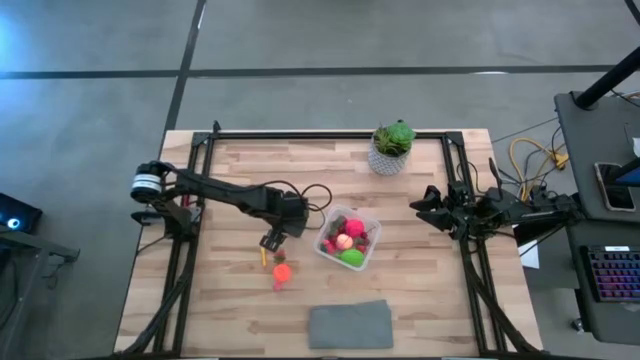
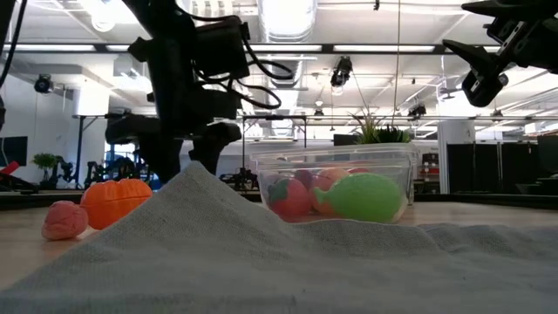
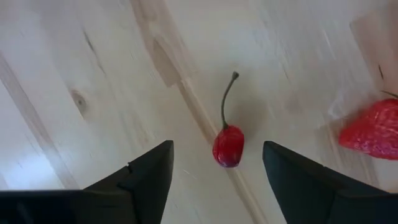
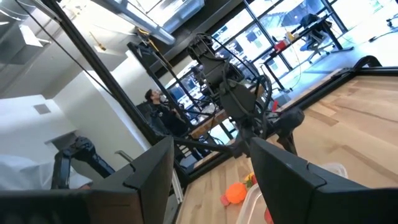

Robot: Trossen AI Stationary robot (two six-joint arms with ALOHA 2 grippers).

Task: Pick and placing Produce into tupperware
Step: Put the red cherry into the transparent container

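The clear tub stands mid-table and holds several pieces: pink, red, peach and green. In the low view the tub shows a green piece and a red strawberry. My left gripper hangs open just left of the tub, pointing down. In its wrist view the left gripper has its fingers on either side of a small dark red cherry with a stem, lying on the wood. A red strawberry lies beside it. My right gripper waits open at the table's right side.
An orange pumpkin piece and a pink piece lie on the table near the left gripper, red-orange in the high view. A flat grey cloth lies at the near edge. A potted plant stands at the far edge.
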